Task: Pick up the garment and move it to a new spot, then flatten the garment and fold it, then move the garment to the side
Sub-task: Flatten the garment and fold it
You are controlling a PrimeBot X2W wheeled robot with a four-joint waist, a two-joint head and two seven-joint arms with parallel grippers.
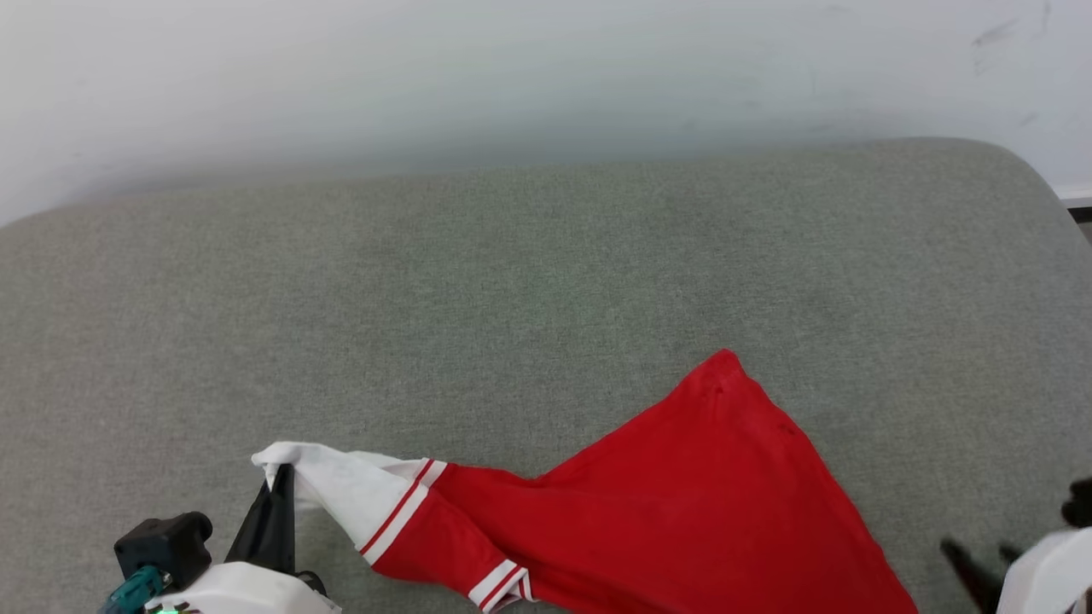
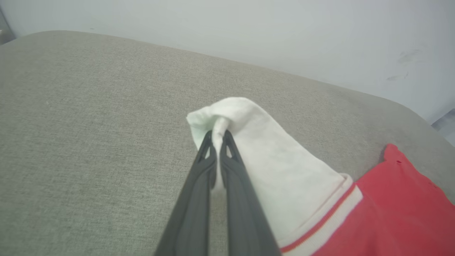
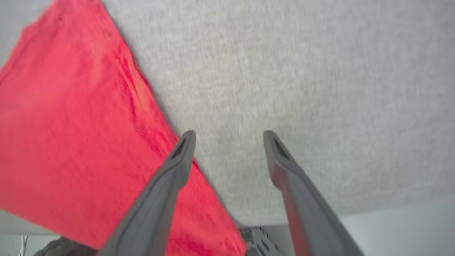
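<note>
The garment (image 1: 682, 495) is a red jersey with white inner cloth and white-and-red striped trim, lying along the near edge of the grey cushion. My left gripper (image 1: 277, 477) is shut on its white end, which bunches over the fingertips in the left wrist view, where the gripper (image 2: 217, 133) pinches the white cloth (image 2: 263, 156). My right gripper (image 3: 229, 137) stands open above the bare cushion, just beside the red edge of the garment (image 3: 71, 124), with nothing between its fingers. In the head view its dark fingers (image 1: 972, 571) show at the lower right.
The grey fabric cushion (image 1: 512, 281) spreads wide behind and beside the garment. A pale wall (image 1: 512, 68) rises behind it. The cushion's rounded right corner (image 1: 1024, 179) drops off toward the floor.
</note>
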